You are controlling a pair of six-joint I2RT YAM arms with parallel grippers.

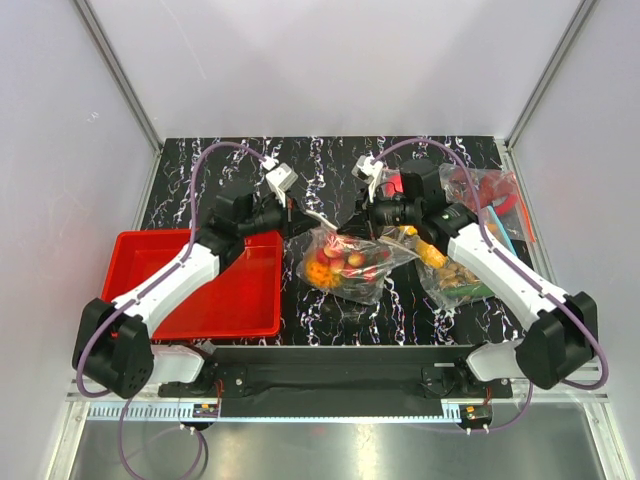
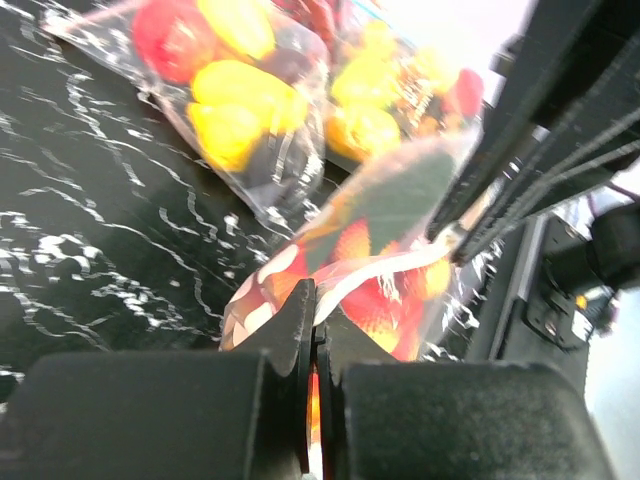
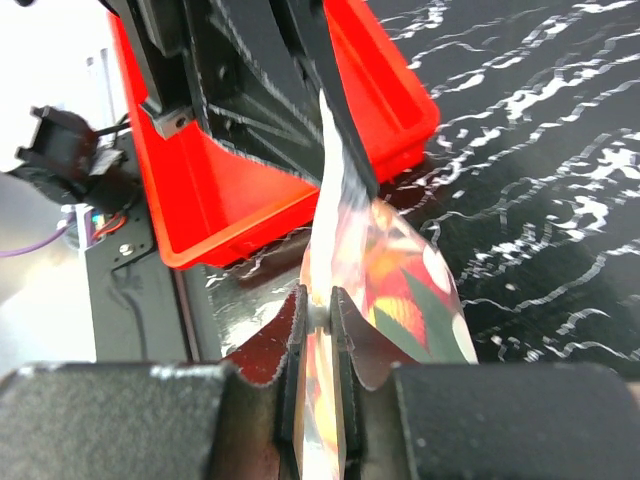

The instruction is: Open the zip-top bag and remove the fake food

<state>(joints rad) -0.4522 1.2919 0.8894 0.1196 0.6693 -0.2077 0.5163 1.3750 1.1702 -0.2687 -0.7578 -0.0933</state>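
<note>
The left gripper (image 2: pixel 312 305) has its two fingers pressed together on a thin edge of the zip-top bag (image 1: pixel 372 283). The right gripper (image 3: pixel 320 312) is pinched on the opposite edge, with only the film between its fingers. Both ends meet over the middle of the table, and the top of the bag is lifted and stretched between them while its belly lies on the surface.

Inside that one bag sits the fake food (image 1: pixel 338 262), a cluster of red, yellow and orange pieces; I cannot count them through the crinkled plastic.

I count four clear bags in all. A second bag (image 1: pixel 450 282) with yellow and brown pieces lies just right of the held one, partly under the right arm. A third bag (image 1: pixel 495 190) with red contents lies at the far right.

One red tray (image 1: pixel 235 305) sits under the left arm.

The table (image 1: pixel 330 165) is black with white veining, closed in by plain white walls (image 1: pixel 330 60). A pale scale strip (image 1: pixel 300 411) runs along the near edge, its marks too small to read.
</note>
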